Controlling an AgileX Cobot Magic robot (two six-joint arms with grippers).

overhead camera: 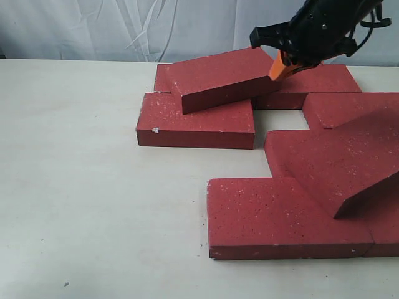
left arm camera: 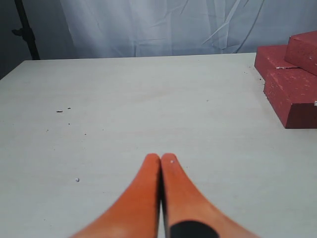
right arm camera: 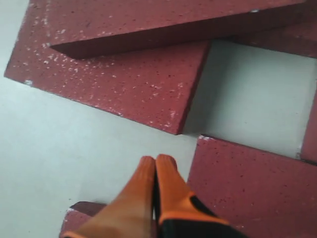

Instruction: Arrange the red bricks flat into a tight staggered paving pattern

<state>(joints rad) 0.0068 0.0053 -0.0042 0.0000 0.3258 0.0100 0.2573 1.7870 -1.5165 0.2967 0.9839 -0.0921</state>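
Several red bricks lie in two loose groups. At the back, one tilted brick [overhead camera: 221, 78] leans across a flat brick [overhead camera: 196, 121] and a rear brick [overhead camera: 163, 78]. At the right, another tilted brick [overhead camera: 349, 165] rests on flat ones beside the front brick [overhead camera: 274, 215]. My right gripper [overhead camera: 282, 65] is shut and empty, raised near the back tilted brick's right end. In its wrist view its fingertips [right arm camera: 156, 161] hover over bare table between a flat brick [right arm camera: 124, 84] and a nearer brick [right arm camera: 247, 188]. My left gripper [left arm camera: 160, 158] is shut and empty over bare table, with bricks [left arm camera: 292, 94] off to one side.
A bare gap of table [overhead camera: 283, 118] sits between the two brick groups. The pale tabletop [overhead camera: 81, 187] stretches left and to the front. A wrinkled white curtain [overhead camera: 124, 25] hangs behind the table. A dark stand [left arm camera: 25, 29] shows in the left wrist view.
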